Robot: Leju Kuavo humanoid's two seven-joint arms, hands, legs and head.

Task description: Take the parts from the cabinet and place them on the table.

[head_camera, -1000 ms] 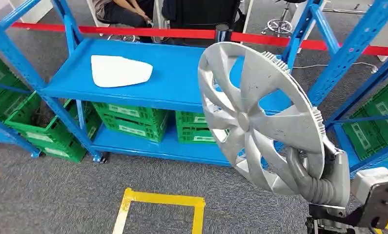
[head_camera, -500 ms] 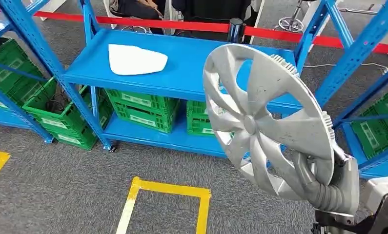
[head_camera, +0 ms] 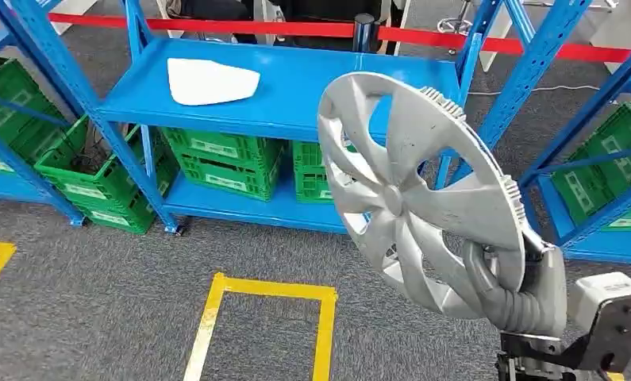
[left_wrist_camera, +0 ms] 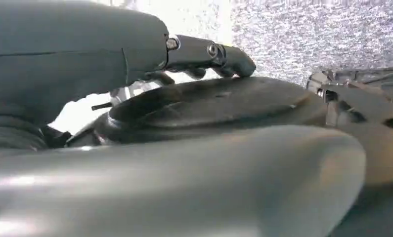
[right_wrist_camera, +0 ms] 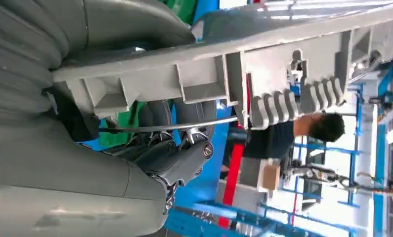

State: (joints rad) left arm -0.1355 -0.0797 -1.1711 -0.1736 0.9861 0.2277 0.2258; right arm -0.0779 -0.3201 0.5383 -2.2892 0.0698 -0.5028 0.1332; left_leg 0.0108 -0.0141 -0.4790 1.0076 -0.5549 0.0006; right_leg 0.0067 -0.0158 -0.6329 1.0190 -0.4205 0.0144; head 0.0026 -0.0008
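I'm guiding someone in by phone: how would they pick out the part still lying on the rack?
Find the blue metal rack in front of the red barrier tape. On its upper shelf, toward the left, lies a flat white panel, rounded at one end and tapering at the other. It is the only white thing there; the green crates sit a level lower.

The right arm comes up from the lower right of the head view, its ribbed grey wrist cover bent upward. The right hand (head_camera: 509, 295) grips the lower rim of the hubcap (head_camera: 419, 194), thumb on the front face and dark fingers (right_wrist_camera: 182, 163) behind the rim, holding it upright and tilted. The left hand (left_wrist_camera: 204, 52) hangs low, fingers curled, holding a dark, round part.
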